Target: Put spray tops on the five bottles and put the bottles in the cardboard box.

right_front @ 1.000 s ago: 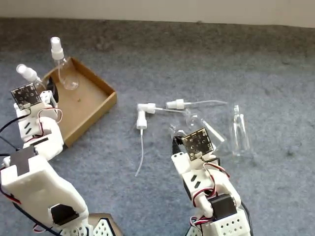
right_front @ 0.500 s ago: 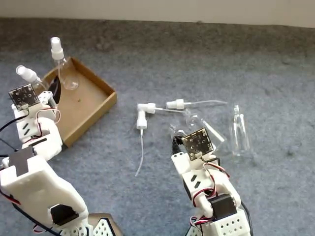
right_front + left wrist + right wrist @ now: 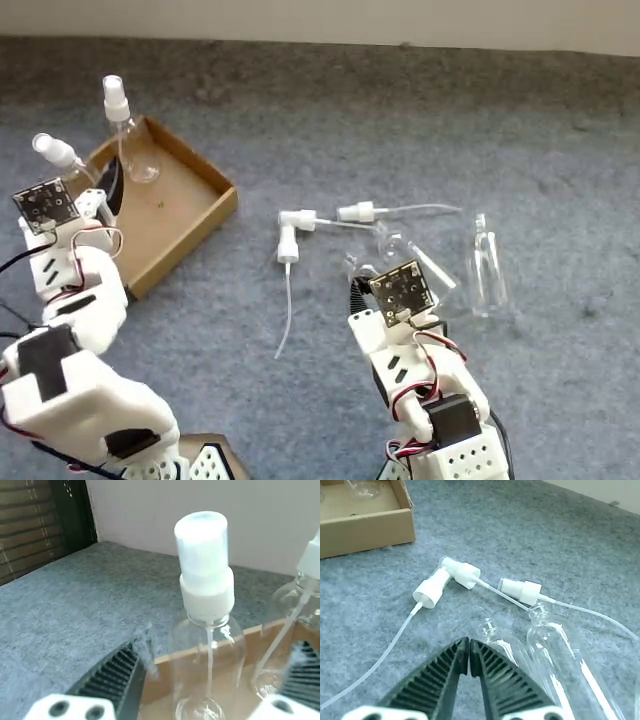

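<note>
Risk 1: a capped bottle [image 3: 207, 645] is stood upright at the left corner of the cardboard box [image 3: 205, 195], between the jaws of the left gripper [image 3: 217, 652]. If that arm is pulled away at an angle, the bottle could be clipped and tipped, either over the low box wall or into the second capped bottle [image 3: 138, 160] at the far corner.

Risk 2: three uncapped bottles [image 3: 555, 640] are laid on their sides toward the right of the table [image 3: 400, 130], two of them just beside each other. They are round and clear, so a roll or a nudged neighbour is likely if one is pinched off-centre.

Risk 3: three spray tops [image 3: 520, 589] are laid just beyond the bottle necks, two with heads touching. Their long, thin dip tubes [image 3: 288, 310] could be snagged or bent during a pick.

Left gripper: jaws spread wide, nothing gripped. A gap to the bottle is seen on one side; contact on the other cannot be judged.

Right gripper [image 3: 469, 647]: jaws fully closed on nothing, hung above the bottle necks. It must be opened before any grasp.
</note>
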Controlling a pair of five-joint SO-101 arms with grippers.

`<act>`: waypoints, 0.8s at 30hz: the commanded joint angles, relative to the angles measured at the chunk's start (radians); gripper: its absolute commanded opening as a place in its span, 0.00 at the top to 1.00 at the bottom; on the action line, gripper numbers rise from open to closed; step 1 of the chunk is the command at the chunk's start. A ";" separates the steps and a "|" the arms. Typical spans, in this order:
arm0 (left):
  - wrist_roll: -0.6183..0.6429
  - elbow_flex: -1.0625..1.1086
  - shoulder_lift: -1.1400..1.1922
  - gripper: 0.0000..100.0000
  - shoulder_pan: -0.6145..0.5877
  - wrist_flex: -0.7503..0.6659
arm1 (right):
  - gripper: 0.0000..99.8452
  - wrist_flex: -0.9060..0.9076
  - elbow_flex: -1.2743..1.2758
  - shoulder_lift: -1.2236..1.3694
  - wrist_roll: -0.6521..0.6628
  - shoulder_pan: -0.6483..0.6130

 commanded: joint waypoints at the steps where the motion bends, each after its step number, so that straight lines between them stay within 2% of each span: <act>1: -0.011 0.067 -0.160 0.64 -0.007 0.064 | 0.99 -0.027 0.120 -0.008 0.009 0.012; 6: -0.014 0.222 -0.335 0.64 -0.007 0.089 | 0.99 -0.027 0.120 -0.007 0.009 0.012; 8: -0.055 0.291 -0.427 0.64 -0.007 0.120 | 0.99 -0.027 0.120 -0.007 0.009 0.012; 10: -0.115 0.357 -0.527 0.64 -0.005 0.175 | 0.99 -0.027 0.120 -0.007 0.008 0.012; 13: -0.123 0.418 -0.685 0.64 -0.008 0.313 | 0.99 -0.027 0.120 -0.007 0.006 0.012; 17: -0.124 0.407 -0.911 0.64 0.004 0.694 | 0.99 -0.027 0.120 -0.007 0.005 0.013; 22: -0.120 0.239 -1.188 0.64 0.082 1.338 | 0.99 -0.035 0.124 -0.007 0.003 0.091; 24: -0.120 0.166 -1.271 0.64 0.125 1.530 | 0.99 -0.054 0.127 -0.007 0.003 0.116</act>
